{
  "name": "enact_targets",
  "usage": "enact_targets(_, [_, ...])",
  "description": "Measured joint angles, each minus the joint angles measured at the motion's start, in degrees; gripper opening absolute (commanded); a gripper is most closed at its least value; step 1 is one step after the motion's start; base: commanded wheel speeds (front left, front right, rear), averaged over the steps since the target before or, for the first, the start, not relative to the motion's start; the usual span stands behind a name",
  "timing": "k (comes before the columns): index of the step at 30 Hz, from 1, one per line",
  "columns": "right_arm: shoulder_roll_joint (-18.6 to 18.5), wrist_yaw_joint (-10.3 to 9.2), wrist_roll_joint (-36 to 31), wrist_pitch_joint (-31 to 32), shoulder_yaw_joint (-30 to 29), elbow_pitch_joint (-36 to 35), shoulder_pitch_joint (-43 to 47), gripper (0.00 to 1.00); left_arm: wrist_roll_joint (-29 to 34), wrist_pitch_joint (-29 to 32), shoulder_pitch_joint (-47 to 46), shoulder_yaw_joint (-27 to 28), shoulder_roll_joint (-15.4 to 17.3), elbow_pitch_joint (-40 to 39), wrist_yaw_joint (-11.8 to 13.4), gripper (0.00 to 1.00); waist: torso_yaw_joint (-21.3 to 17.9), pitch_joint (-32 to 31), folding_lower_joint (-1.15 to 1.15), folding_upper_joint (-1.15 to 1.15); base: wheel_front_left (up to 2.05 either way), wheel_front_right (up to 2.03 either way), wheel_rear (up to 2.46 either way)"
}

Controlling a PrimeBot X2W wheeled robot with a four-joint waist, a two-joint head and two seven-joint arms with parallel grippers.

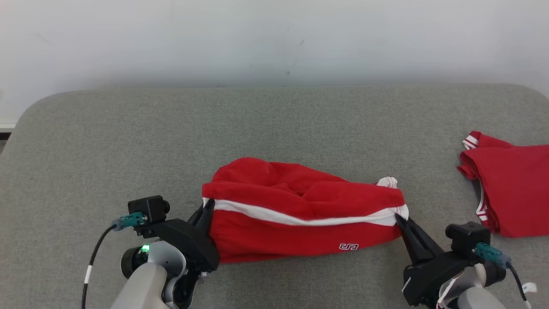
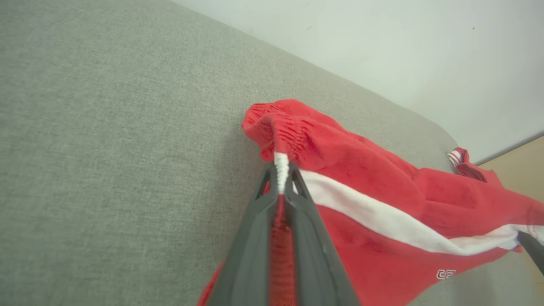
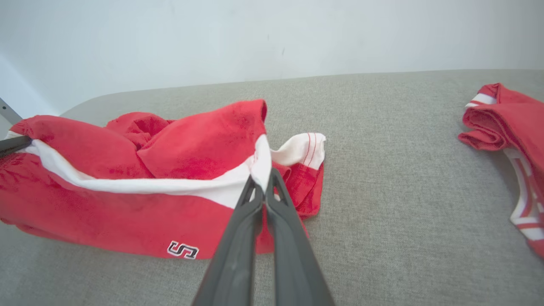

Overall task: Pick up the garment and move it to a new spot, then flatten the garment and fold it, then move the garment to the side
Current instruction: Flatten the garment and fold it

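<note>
Soft, limp red garment [image 1: 300,210] near the padded table's [image 1: 85,141] front edge, left gripper [image 1: 206,211] and right gripper [image 1: 399,219] each clamped on, apparently, its white-striped ends, the sensible holds.

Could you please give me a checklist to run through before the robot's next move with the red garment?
1. Left gripper shut on the garment at its white stripe: ok.
2. Right gripper shut on the stripe's other end: ok.
3. Garment flat: not ok, bunched above the stripe.
4. Second red garment lies apart: ok.
5. Bare table beyond for spreading: ok.
</note>
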Motion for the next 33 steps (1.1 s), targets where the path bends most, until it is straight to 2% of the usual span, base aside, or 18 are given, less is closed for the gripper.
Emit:
enact_targets(7, [-2.52, -0.01, 6.44, 4.95, -0.77, -11.18, -1.56, 0.00, -5.50, 0.70, -1.35, 1.63, 0.02, -7.55, -1.64, 0.00, -1.33, -0.31, 0.00, 0.00, 0.00, 0.00, 0.00])
enact_targets(10, [-3.34, -0.01, 10.29, 8.53, -0.09, -15.44, -5.31, 0.00, -7.98, 3.19, -3.64, 2.14, 0.07, -10.70, -1.97, 0.00, -2.28, 0.10, 0.00, 0.00, 0.00, 0.00, 0.00])
enact_targets(14, [-3.93, -0.01, 14.63, 12.89, 0.36, -16.75, -13.37, 0.00, -11.48, 5.89, -8.90, 4.56, 0.14, -13.66, -1.47, 0.00, -3.54, 1.88, 0.00, 0.00, 0.00, 0.00, 0.00])
enact_targets(17, [-1.19, -0.01, 19.78, 15.40, -1.52, -13.81, -21.34, 0.00, -12.33, 6.98, -14.83, 6.69, 0.92, -14.63, 0.25, 0.00, -4.47, 4.11, 0.01, 0.00, 0.00, 0.00, 0.00])
enact_targets(18, [-1.19, -0.01, 19.78, 15.40, -1.52, -13.81, -21.34, 0.00, -12.33, 6.98, -14.83, 6.69, 0.92, -14.63, 0.25, 0.00, -4.47, 4.11, 0.01, 0.00, 0.00, 0.00, 0.00])
enact_targets(20, [0.55, -0.02, 20.97, 16.59, -2.68, -10.54, -27.67, 0.00, -12.30, 7.57, -19.61, 7.88, 2.42, -14.96, 1.38, 0.00, -5.14, 6.00, 0.01, 0.00, 0.00, 0.00, 0.00])
enact_targets(23, [1.91, -0.02, 19.37, 16.36, -3.39, -5.36, -37.89, 0.00, -12.11, 8.77, -26.63, 8.71, 4.39, -15.16, 1.82, 0.00, -6.15, 9.29, 0.01, 0.00, 0.00, 0.00, 0.00])
enact_targets(28, [4.05, -0.02, 14.91, 11.34, -3.98, 1.93, -53.57, 0.00, -11.27, 6.24, -38.22, 11.58, 6.92, -15.55, 2.24, 0.00, -7.73, 15.43, 0.02, 0.00, 0.00, 0.00, 0.00])
enact_targets(33, [5.35, -0.02, 10.33, 2.76, -5.69, 7.83, -65.68, 0.00, -11.14, -0.38, -47.40, 14.19, 7.73, -15.48, 0.64, 0.00, -9.09, 21.34, 0.03, 0.01, 0.00, 0.00, 0.00])
